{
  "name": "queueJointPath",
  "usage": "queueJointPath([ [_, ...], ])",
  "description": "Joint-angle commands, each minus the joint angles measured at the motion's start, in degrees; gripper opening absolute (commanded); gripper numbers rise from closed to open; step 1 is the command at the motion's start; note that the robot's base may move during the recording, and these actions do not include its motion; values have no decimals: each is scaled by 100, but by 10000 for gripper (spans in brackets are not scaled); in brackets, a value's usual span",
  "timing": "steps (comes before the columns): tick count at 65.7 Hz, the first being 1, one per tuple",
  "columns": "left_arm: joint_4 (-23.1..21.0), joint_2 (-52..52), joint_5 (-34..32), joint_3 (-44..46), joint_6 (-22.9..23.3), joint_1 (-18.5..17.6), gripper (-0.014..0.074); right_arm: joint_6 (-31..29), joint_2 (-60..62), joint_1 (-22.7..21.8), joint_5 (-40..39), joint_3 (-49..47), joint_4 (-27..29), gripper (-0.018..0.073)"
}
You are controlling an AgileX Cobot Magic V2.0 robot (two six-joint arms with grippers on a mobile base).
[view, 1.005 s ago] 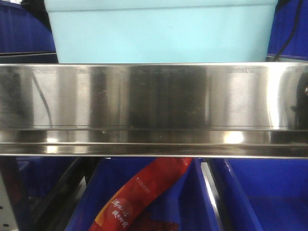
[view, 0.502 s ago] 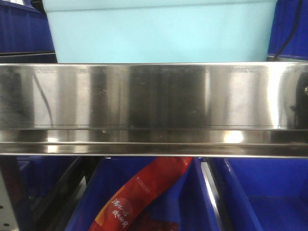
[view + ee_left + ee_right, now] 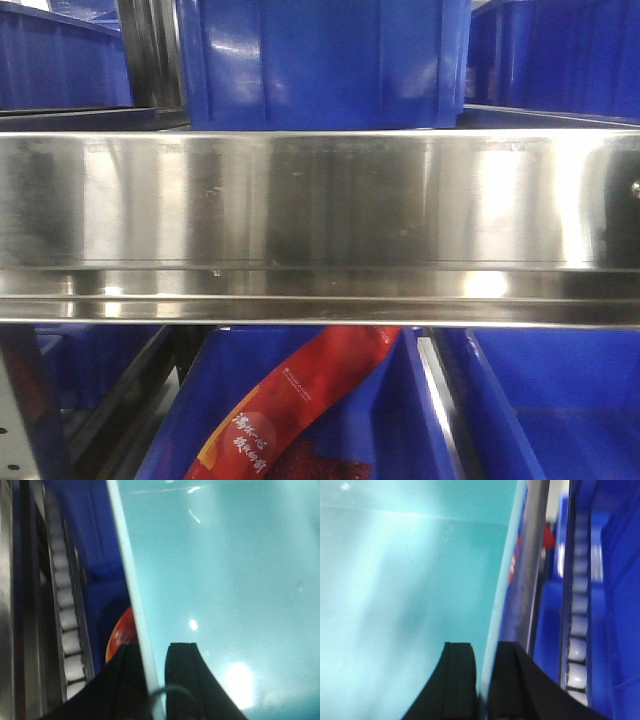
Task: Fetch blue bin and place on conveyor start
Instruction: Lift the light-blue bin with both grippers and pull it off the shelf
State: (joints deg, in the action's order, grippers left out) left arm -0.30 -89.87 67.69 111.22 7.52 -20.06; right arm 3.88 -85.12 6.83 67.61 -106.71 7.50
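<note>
The blue bin, a pale turquoise tub, fills the left wrist view (image 3: 225,580) and the right wrist view (image 3: 405,580). My left gripper (image 3: 152,652) is shut on its left rim, one black finger outside the wall, one inside. My right gripper (image 3: 487,650) is shut on its right rim the same way. The bin does not show in the front view. The conveyor start is out of view.
A shiny steel shelf rail (image 3: 320,225) crosses the front view. Dark royal-blue bins stand above it (image 3: 320,60) and below it (image 3: 540,400); a red snack bag (image 3: 290,410) lies in a lower bin. Roller tracks run beside the tub (image 3: 67,610) (image 3: 577,625).
The turquoise tub stood above the steel rail in the front view before; now it is gone from that view and a dark blue bin behind shows instead.
</note>
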Motion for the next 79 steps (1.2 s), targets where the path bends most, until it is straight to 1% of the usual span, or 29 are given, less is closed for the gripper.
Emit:
queueJointPath([
  [1, -90, 401, -277, 40, -88, -32, -111, -126, 362, -33, -287, -54, -125, -152],
  [13, -90, 575, -370, 40, -88, -32, -111, -126, 594, -33, -373, -54, -125, -152],
  [79, -57, 585, -442, 40, -88, -32, -111, -126, 581, -33, -375, -54, -125, -152],
])
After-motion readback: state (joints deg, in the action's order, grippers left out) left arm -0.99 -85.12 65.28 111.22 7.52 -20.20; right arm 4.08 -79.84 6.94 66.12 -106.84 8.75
